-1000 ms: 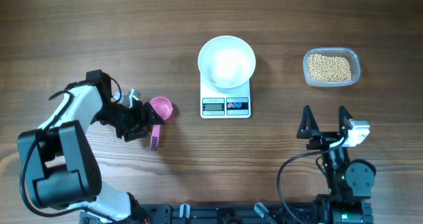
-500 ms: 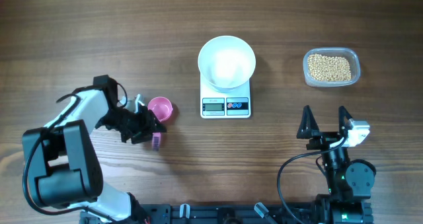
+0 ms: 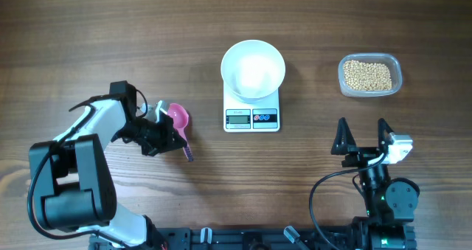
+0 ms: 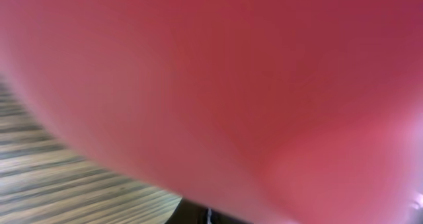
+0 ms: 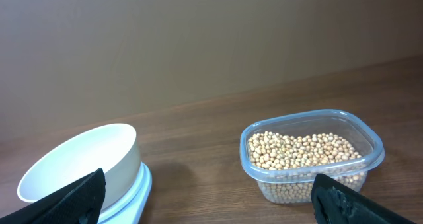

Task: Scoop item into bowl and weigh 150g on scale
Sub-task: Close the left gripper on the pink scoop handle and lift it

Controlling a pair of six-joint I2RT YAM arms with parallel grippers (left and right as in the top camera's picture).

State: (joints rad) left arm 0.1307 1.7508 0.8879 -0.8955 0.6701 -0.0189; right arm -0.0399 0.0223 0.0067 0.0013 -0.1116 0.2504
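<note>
Beans (image 3: 368, 75) are all in the clear tub (image 3: 400, 77), upper right of the overhead frame; none in the bowl (image 3: 253, 69), which looks empty. The bowl sits on the scale (image 3: 252, 118), top centre, so that part is staged; the display is too small to read. Pink scoop (image 3: 178, 118) is left of the scale, cup tilted and handle pointing lower right. The left gripper (image 3: 166, 136) is clamped on it as far as I can judge: the left wrist view is just pink blur, so the exact grip point isn't visible. Right gripper (image 3: 362, 130) is parked lower right, jaws wide, holding nothing, facing tub and bowl. Progress: scoop grabbed, nothing else. Left to do: carry scoop across to tub, scoop, dump in bowl, repeat to target weight. Counts: one tub of beans (grains too many to count), one bowl, one scale, one scoop, two arms.
</note>
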